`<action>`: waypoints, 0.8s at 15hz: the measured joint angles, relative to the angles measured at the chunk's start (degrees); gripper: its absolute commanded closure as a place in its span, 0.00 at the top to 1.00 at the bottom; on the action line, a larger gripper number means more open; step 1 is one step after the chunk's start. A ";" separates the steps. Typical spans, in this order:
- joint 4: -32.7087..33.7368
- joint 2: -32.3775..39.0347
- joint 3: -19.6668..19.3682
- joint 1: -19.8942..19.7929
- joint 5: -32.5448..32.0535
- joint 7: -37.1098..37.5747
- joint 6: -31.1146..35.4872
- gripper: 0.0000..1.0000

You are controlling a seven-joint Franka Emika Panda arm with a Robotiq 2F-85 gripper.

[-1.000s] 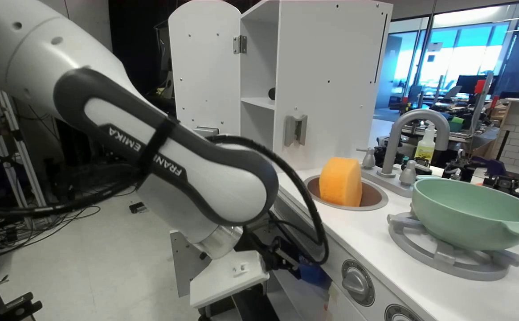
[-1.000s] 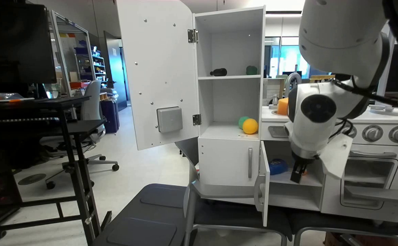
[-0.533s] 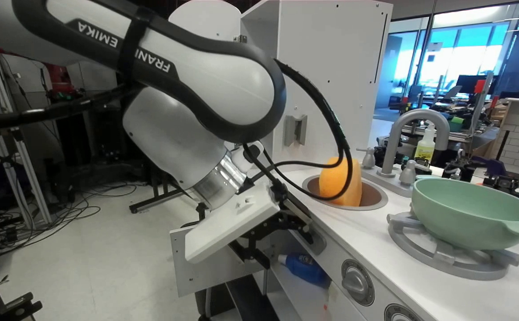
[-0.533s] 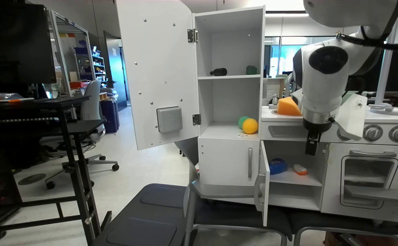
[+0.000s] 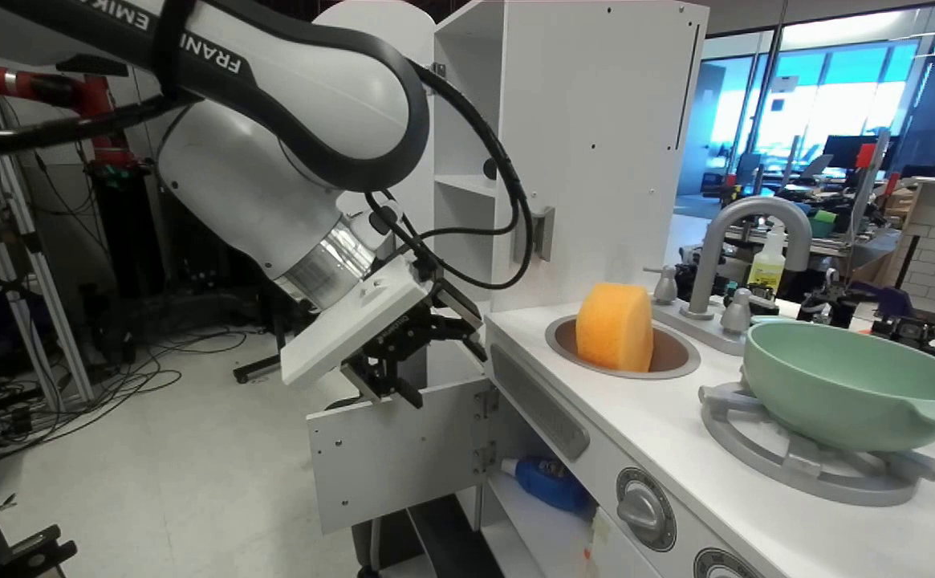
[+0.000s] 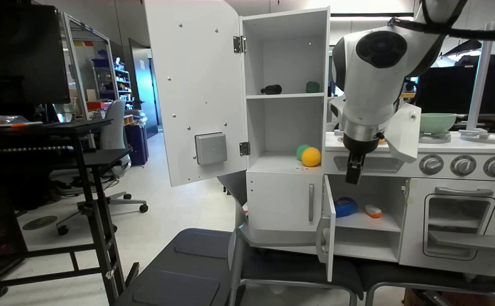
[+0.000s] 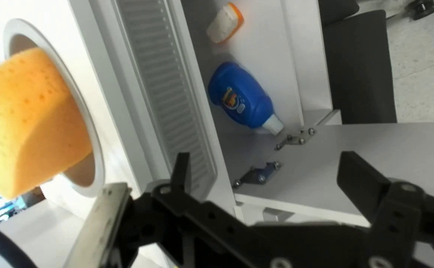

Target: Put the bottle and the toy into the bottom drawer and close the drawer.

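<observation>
In an exterior view, the robot's white arm [image 5: 339, 96] is slanting down from the upper left and bending below into the wrist [image 5: 331, 261], which is pointing downward at a tilt, a white plate [image 5: 355, 321] jutting from it. In the wrist view, the black fingers [image 7: 360, 184] are standing wide apart; in both exterior views, they are aiming downward.

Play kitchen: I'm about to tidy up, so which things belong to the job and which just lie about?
Job:
blue bottle
white-and-orange piece, probably the toy
low compartment holding both, presumably the drawer
its open door

Lying about:
orange block
green bowl
yellow-orange ball
green ball behind it
dark bottle-like thing
</observation>
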 measured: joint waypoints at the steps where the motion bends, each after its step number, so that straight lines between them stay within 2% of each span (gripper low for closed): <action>1: 0.00 -0.01 0.13 1.06 0.00 0.30 0.00 1.00; 7: 0.52 0.05 0.82 5.74 0.01 3.71 -0.03 1.00; 12: 2.20 1.00 3.39 5.73 0.20 5.93 -0.63 1.00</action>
